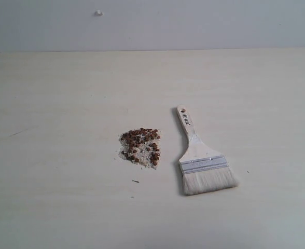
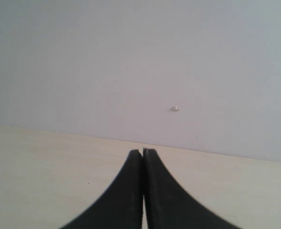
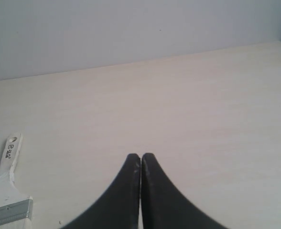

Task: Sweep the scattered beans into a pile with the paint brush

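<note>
Reddish-brown beans (image 1: 141, 145) mixed with white crumbs lie gathered in one small pile on the pale wooden table (image 1: 64, 104), left of centre. The paint brush (image 1: 200, 155) lies flat just right of them, handle pointing away, whitish bristles toward the front edge; its handle and ferrule also show in the right wrist view, the paint brush (image 3: 6, 191). Neither arm appears in the exterior view. My left gripper (image 2: 143, 151) is shut with nothing between its fingers, above bare table. My right gripper (image 3: 140, 156) is shut too, empty, off to the side of the brush handle.
A grey wall (image 1: 152, 23) with a small white blob (image 1: 98, 13) stands behind the table's far edge. A tiny dark speck (image 1: 136, 181) lies in front of the pile.
</note>
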